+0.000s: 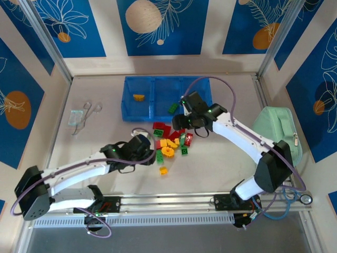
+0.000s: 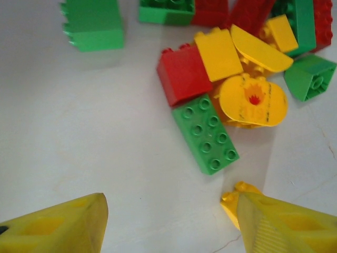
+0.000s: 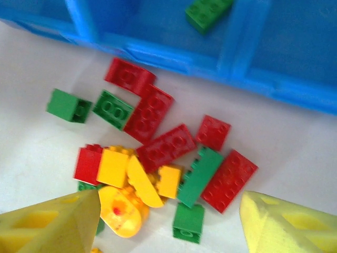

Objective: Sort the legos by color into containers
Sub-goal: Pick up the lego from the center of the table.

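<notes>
Two arms, one blue tray (image 1: pixel 137 117) of three compartments, some eighteen legos. You have two sorted so far: a yellow-orange brick (image 1: pixel 138 97) in the compartment farthest from your right gripper (image 3: pixel 171 197), and a green brick (image 3: pixel 208 11) in the middle one. The others form a pile (image 3: pixel 158 153) on the table (image 2: pixel 79 132), where six red, five green and five yellow-orange pieces can be counted, a round yellow-orange piece (image 2: pixel 253 100) among them, most packed against one another. Your right gripper hangs released and empty, fingers wide, over the far side of the pile, with the tray's wall just beyond it. Your left gripper (image 2: pixel 168 203) is likewise unclenched and holds nothing. The pile lies ahead of it, toward the finger at the right of the left wrist view, with an eight-stud green brick (image 2: pixel 205 134) nearest. A small yellow-orange piece (image 2: pixel 231 199) sits partly hidden behind that finger's tip. A mint-green pouch (image 1: pixel 276 129) lies well outside the right arm, and metal scissors (image 1: pixel 90 112) and a clear packet (image 1: pixel 76 117) well outside the left.
</notes>
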